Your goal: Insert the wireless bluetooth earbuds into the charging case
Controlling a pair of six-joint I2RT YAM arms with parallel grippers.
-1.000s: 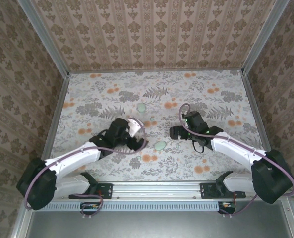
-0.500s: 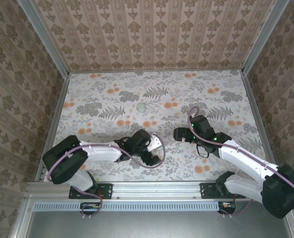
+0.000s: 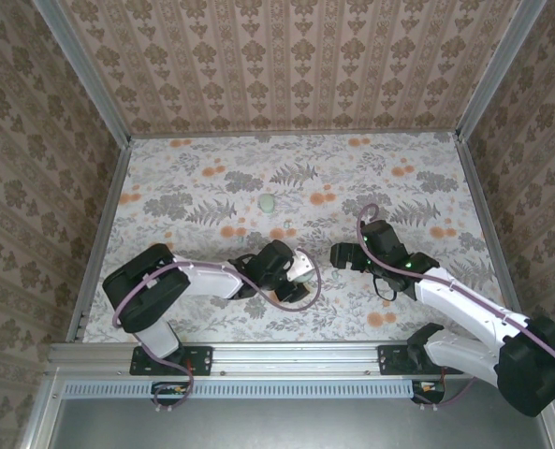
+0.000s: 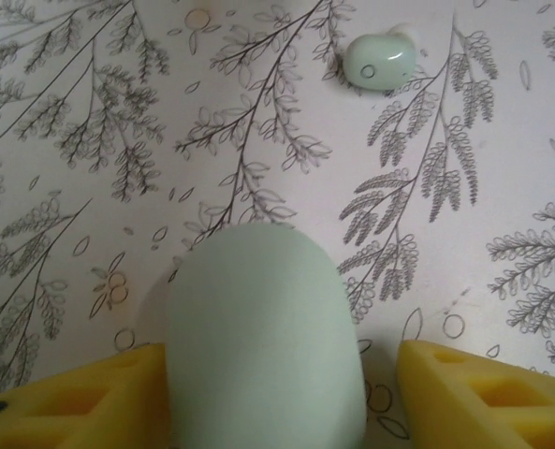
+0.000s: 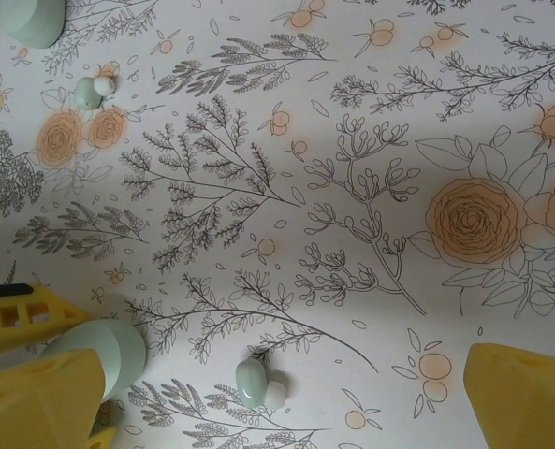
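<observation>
Mint-green rounded charging case [image 4: 263, 337] straddled by left claw [image 4: 279, 365], not clamped; right claw [image 5: 284, 365] released, empty; small mint earbuds [image 5: 258, 382] loose, none inserted.

The left arm [image 3: 202, 278] has swung in from the left-centre of the worktop [image 3: 211, 168], bringing its hand [image 3: 296, 273] over the mint charging case [image 4: 263, 337]. The case lay uncovered a second ago and now sits between the narrowing fingers [image 4: 474, 393]. The right hand [image 3: 344, 254] has drawn slightly back toward the near edge and rightward, with its elbow sinking toward the near right corner.
</observation>
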